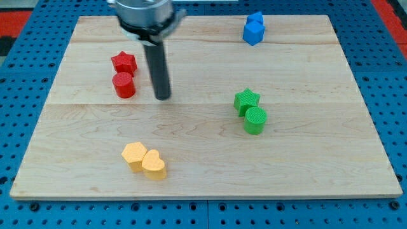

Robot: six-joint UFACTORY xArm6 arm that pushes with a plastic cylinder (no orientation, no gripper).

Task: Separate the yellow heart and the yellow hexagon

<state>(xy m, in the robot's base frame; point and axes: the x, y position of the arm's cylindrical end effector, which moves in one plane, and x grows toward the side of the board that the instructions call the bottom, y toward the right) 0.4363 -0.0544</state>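
The yellow hexagon [134,154] and the yellow heart [154,164] lie touching each other near the view's bottom left of the wooden board, the heart to the right and slightly lower. My tip [163,97] is over the board well above them, toward the view's top, just right of the red blocks. The rod rises from the tip to the arm's mount at the top edge of the view.
A red star [124,62] and a red cylinder [123,84] sit together left of my tip. A green star [247,99] and green cylinder [255,119] touch at the right. Two blue blocks [254,28] stand at the top right. The board's edge [203,196] meets blue pegboard.
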